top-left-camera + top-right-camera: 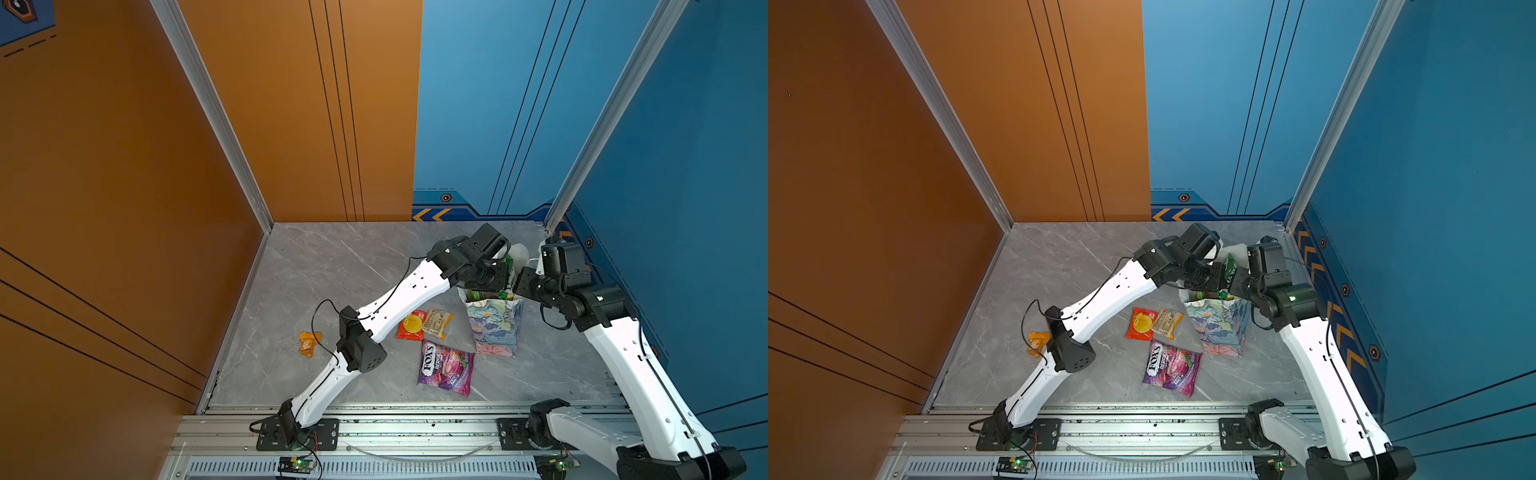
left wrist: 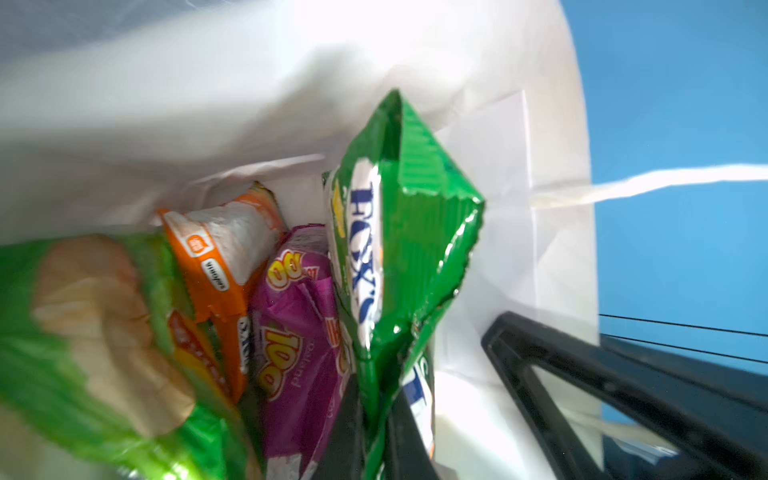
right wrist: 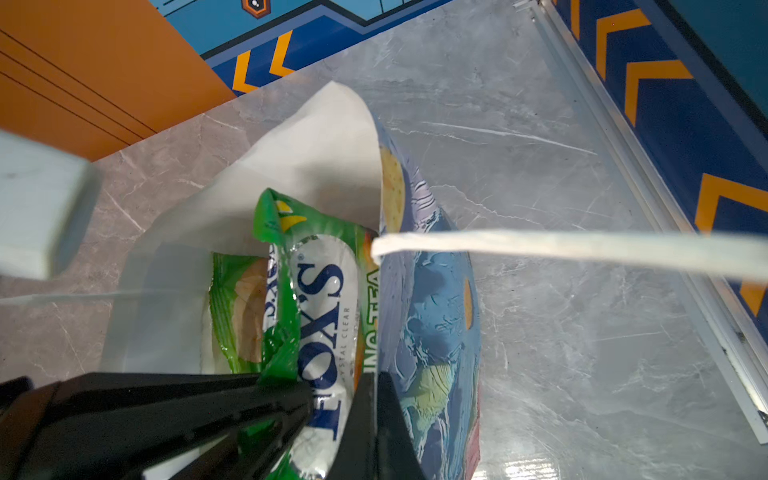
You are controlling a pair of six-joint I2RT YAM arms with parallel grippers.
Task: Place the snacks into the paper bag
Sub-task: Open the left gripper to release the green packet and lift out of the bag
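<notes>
left gripper (image 2: 374, 440) clenched on green packet (image 2: 399, 232), lower centre of left wrist view. packet hangs inside bag (image 1: 496, 328), looks set for drop. right gripper (image 3: 370, 419) pinches bag wall, likely to hold mouth wide. bag upright, right of centre in both top views. packet reads "fox's", "crystal clear". on table (image 1: 332, 270), outside bag: purple packet (image 1: 446, 368) "fox's berries", red packet (image 1: 410, 326), tan bar (image 1: 437, 322), orange packet (image 1: 308, 343).
</notes>
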